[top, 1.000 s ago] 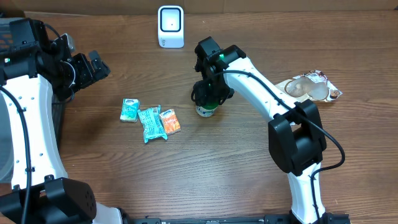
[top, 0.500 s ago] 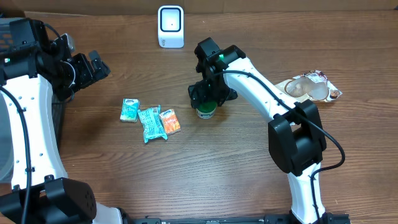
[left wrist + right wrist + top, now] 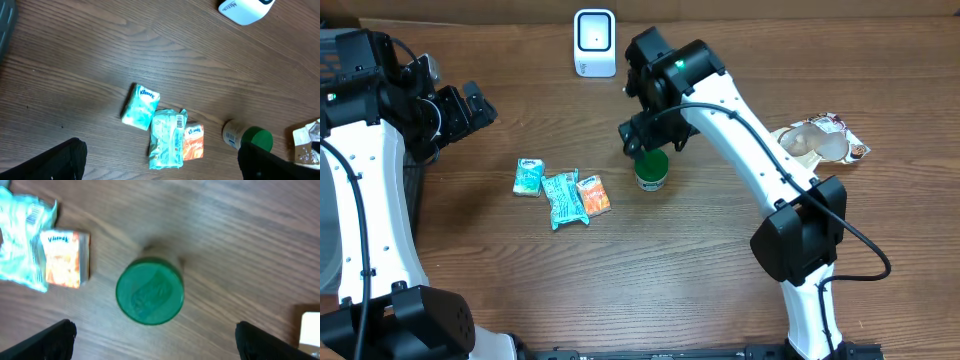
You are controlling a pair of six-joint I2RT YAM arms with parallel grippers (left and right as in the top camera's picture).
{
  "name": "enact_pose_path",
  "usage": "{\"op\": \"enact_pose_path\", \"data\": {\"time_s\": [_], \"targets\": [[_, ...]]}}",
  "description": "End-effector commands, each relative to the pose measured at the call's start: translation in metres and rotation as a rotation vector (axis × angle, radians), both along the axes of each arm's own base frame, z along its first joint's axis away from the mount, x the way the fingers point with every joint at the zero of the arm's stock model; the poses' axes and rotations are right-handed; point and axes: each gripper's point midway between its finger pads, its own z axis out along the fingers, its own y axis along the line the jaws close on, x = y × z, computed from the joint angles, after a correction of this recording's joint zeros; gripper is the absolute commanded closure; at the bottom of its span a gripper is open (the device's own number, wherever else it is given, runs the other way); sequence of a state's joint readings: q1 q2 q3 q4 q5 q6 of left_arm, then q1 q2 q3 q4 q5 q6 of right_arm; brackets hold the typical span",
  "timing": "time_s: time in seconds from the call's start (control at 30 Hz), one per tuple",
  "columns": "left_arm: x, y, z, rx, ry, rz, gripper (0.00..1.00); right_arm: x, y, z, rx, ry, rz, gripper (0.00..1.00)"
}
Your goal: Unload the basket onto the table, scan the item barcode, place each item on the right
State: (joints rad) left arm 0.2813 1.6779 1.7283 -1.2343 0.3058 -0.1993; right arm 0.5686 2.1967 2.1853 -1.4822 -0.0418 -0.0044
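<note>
I see my right jaws spread wide over the green-lidded jar [image 3: 150, 292] standing on the counter [image 3: 700, 270]; left jaws wide, empty.

Seen from the right wrist, the green-lidded jar [image 3: 149, 292] shows only its blurred lid; its label is hidden. The picture's right edge cuts off the white-and-brown packaging [image 3: 311, 329], and the left edge cuts the teal packet [image 3: 20, 235]. The packet's barcode, seen from the left wrist, is too small to read.
</note>
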Motion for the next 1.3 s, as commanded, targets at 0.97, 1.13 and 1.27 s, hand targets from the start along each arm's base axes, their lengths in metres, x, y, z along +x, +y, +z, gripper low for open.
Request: {"op": "enact_pose_path", "data": {"time_s": [0.97, 1.13, 1.27], "targets": [[0.001, -0.002, -0.001, 0.007, -0.001, -0.017, 0.0, 0.001, 0.0, -0.063, -0.089, -0.056, 0.127, 0.16], [0.001, -0.002, -0.001, 0.007, -0.001, -0.017, 0.0, 0.001, 0.001, -0.064, -0.088, -0.056, 0.126, 0.22], [0.001, -0.002, -0.001, 0.007, -0.001, -0.017, 0.0, 0.0, 0.001, -0.067, -0.082, -0.051, 0.125, 0.22]]}}
